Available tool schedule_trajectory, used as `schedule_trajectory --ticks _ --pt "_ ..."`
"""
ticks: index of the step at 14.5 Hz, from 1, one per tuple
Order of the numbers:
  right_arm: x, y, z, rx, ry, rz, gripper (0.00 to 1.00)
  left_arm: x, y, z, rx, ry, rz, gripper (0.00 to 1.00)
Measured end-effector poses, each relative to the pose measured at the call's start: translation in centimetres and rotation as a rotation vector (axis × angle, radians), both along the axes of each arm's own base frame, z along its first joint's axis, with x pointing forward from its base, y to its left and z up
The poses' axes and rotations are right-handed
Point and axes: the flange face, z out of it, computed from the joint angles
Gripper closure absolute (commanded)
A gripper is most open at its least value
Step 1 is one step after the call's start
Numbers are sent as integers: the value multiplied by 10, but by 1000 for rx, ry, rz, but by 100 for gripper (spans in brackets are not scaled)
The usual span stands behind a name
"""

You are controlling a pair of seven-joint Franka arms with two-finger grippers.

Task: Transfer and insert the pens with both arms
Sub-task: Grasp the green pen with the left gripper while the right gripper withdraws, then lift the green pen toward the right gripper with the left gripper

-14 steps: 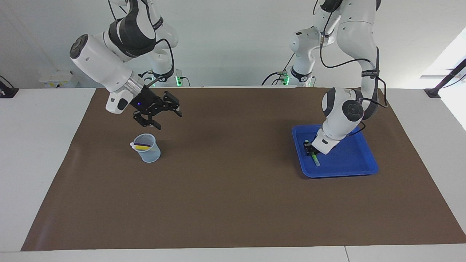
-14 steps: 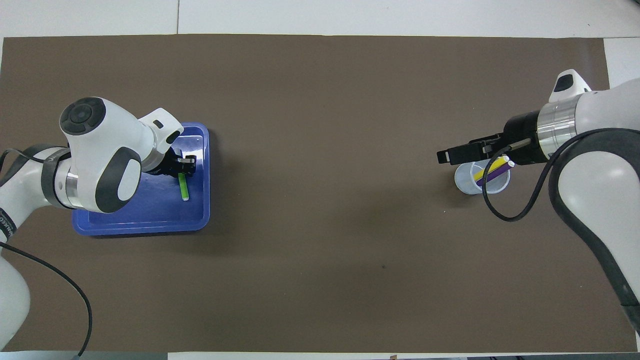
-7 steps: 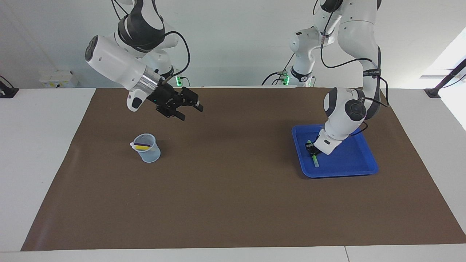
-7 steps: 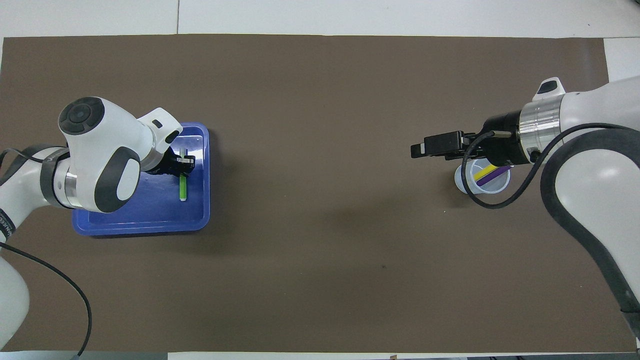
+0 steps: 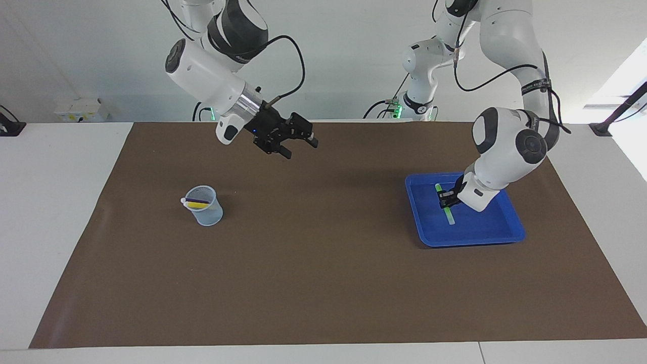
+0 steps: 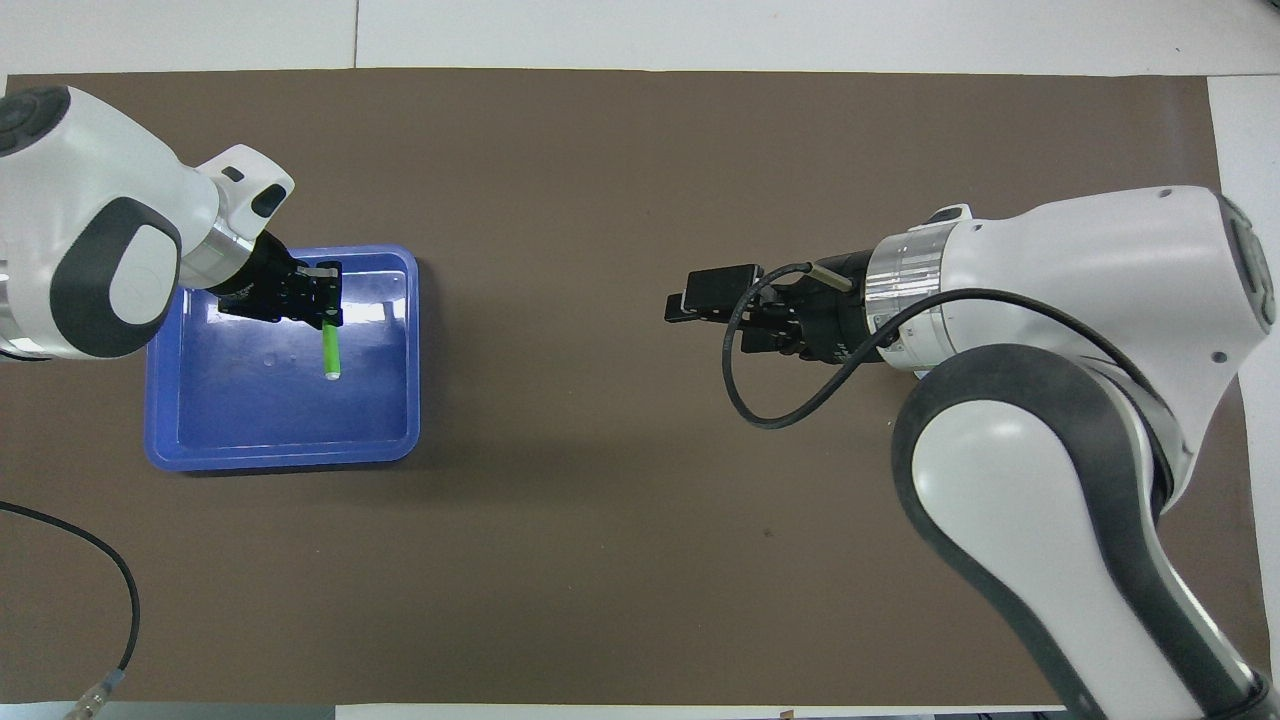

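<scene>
White walls are framing a table (image 5: 60, 212) that is lying under a broad brown mat (image 5: 323, 283). My two big arms are working over it. My right arm is carrying my right pincer (image 5: 292, 138) high above the mat between the two ends of the table, fingers spread wide and holding nothing. My left arm is bending down over the blue tray (image 5: 510, 227) at its own end of the table. At the right arm's end a pale plastic cup (image 5: 204, 207) is standing with the yellow pen (image 5: 191, 204) and the purple pen (image 5: 200, 201) leaning inside it.

My left pincer (image 5: 445, 197) is clamping shut on the green pen (image 5: 445, 205), gripping it around its middle; the pen is lying about level across the fingers, and I cannot tell whether it is touching the tray floor. By my judgement I am doing the pickup of the last pen. Next I should be bringing it toward the middle, where my empty right pincer can take it for the cup.
</scene>
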Motion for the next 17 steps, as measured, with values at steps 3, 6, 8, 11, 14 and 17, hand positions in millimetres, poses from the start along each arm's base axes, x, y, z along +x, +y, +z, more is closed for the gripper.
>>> schedule_trajectory --ticks 3,6,8,11,14,17 --pt "-8 28 5 12 -16 -44 0 -5 -11 32 -74 87 268 100" --pt "-14 42 6 18 -11 -51 0 -12 -34 45 -138 248 597 100" --pt "-13 41 6 19 -3 -62 0 -18 -51 46 -186 387 772 100" --pt "-14 40 9 28 40 -116 0 -39 -80 37 -264 601 915 100" --pt "-14 40 10 33 63 -146 0 -68 -104 26 -347 745 1000 100" --pt "-15 41 11 34 62 -149 0 -87 -126 22 -375 828 1119 100"
